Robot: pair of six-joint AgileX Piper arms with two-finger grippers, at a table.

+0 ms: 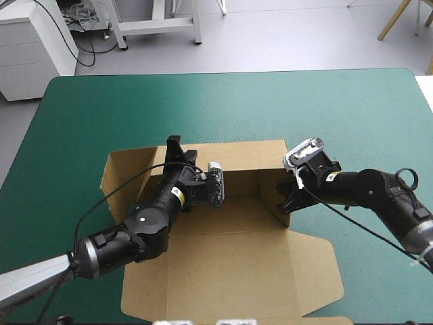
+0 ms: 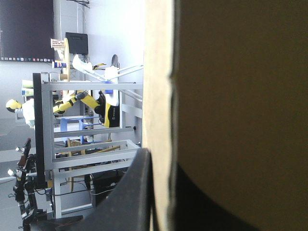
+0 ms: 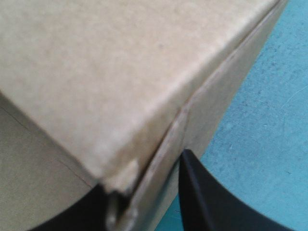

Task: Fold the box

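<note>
The brown box (image 1: 230,261) sits at lower centre of the high view on the teal-green worktop (image 1: 270,101), with its back wall raised and its lid flat. The left end effector (image 1: 177,150) pinches the back wall. The right end effector (image 1: 287,200) is closing on the right wall.

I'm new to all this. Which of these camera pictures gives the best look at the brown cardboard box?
The high view: it shows nearly the whole box, back wall raised, lid flat toward the near edge of the table. The left wrist view shows only one wall edge-on; the right wrist view, one corner up close.
</note>
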